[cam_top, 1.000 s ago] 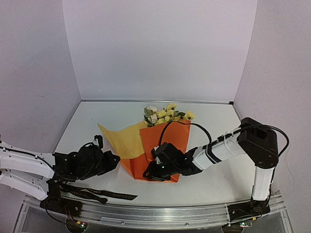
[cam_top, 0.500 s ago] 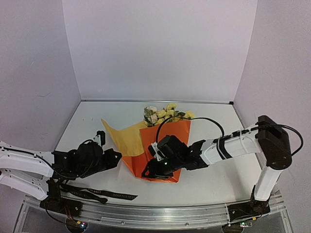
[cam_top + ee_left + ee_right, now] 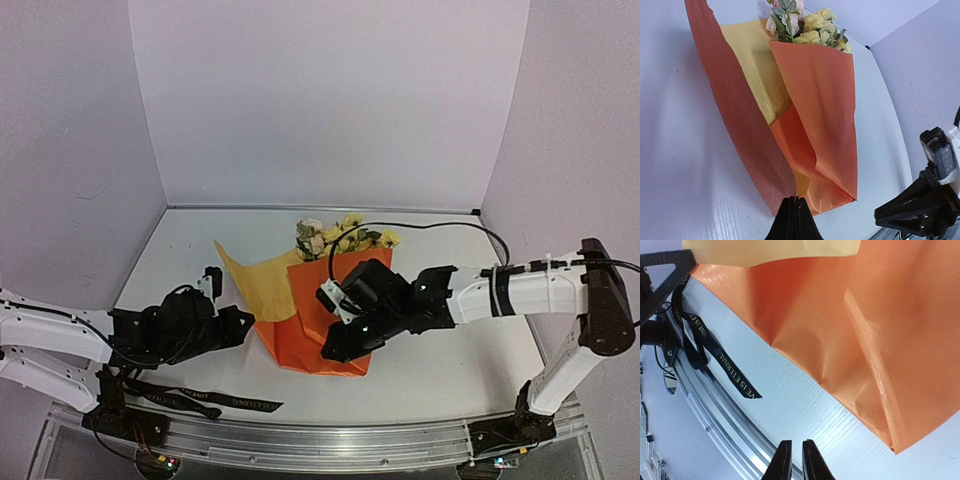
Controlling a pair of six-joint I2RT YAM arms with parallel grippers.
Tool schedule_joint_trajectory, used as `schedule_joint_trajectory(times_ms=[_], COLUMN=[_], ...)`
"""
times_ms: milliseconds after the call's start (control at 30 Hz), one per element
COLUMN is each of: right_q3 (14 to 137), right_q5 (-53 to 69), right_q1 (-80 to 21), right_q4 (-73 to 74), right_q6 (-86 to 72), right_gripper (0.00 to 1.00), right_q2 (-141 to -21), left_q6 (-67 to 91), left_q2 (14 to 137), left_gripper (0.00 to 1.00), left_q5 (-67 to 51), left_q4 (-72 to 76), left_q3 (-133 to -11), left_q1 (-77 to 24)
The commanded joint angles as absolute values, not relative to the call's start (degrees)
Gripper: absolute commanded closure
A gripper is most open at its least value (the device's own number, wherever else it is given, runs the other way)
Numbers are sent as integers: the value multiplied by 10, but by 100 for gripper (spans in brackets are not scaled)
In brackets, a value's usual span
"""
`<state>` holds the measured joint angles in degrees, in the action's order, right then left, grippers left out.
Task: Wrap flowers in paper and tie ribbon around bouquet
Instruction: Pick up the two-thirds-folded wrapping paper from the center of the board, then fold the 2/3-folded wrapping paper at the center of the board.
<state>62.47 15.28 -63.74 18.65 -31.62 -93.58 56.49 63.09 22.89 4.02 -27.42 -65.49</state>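
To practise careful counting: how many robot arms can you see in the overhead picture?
2. The white-and-black left arm lies low at the near left edge. The white-and-black right arm reaches from the near right over the folded orange paper sheet. None seems hidden.

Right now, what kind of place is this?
Probably a lab robot cell: white table boxed by blank walls, aluminium rail at its near edge, staged props only: flowers in orange paper, a ribbon.

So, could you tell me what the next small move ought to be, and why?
Probably the left gripper, shut at the near corner of the paper, should draw the open yellow flap across the flowers; the other side is already folded over, ribbon unused.
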Motion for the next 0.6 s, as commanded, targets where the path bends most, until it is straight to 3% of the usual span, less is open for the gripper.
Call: schedule_joint_trajectory(times_ms=[0,167,567], right_q3=[691,719,722], right_q5=[178,179,124], right_q1=[-652,-660,-663], right_q4=[215,177,126], right_q6=[-299,-328,-344], right_gripper=[94,99,99], right_q2=[-1006,-1066,-1136], left_q6=[547,544,531], left_q2=[635,634,621], left_gripper=[100,100,100], left_q5=[222,217,206], left_q4=[57,53,47], left_q3=[-305,-309,-325], left_q1=[-657,-657,-656])
